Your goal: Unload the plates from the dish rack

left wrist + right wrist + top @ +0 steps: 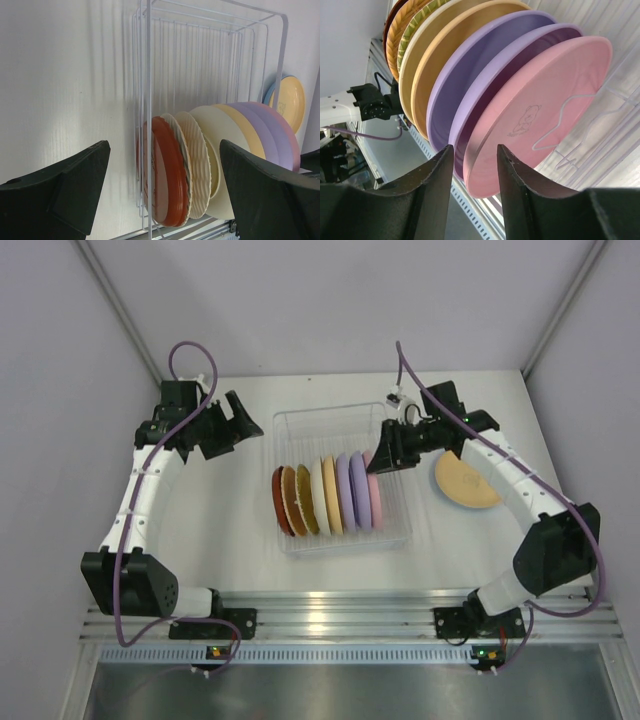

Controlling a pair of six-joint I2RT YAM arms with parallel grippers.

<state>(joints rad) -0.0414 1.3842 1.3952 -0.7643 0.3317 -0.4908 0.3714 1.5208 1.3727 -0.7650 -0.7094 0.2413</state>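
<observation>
Your right gripper (475,150) is hard to read. Its black fingers stand a narrow gap apart with the upper rim of the pink plate (540,105) in that gap, but you cannot tell whether the pads press on it. From above, that gripper covers the pink plate's top edge.

Your left gripper (243,420) hangs spread wide over the table (230,530), left of the dish rack (300,425) and apart from it.

The rack's clear walls nearly vanish overhead, where only pale edge lines and ribbing show. The plates stand on edge in one row inside it. The pink plate is at the right end, then two lavender plates (470,75), a peach plate (437,60) and a cream plate (320,496), with ribbed rims beyond and a smooth red plate (167,185) at the far left.

A matte yellow plate (466,480) lies flat on the table right of the rack, partly under your right arm. The left wrist view shows a blue sliver (268,95) behind it.
</observation>
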